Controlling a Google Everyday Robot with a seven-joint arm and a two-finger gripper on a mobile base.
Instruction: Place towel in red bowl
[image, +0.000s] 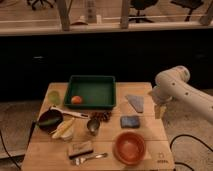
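Observation:
The towel (135, 102), a pale grey-blue wedge of cloth, lies flat on the wooden table (45, 155) to the right of the green tray. The red bowl (129, 147) stands near the table's front edge, right of centre, with nothing visible inside. My gripper (159, 111) hangs from the white arm at the table's right edge, to the right of the towel and apart from it, pointing down.
A green tray (92, 92) holds an orange fruit (76, 99). A darker blue square pad (130, 121) lies between towel and bowl. A dark bowl with green inside (50, 120), a banana (63, 128), a metal cup (93, 125), a fork (90, 158) and a block (80, 148) sit left.

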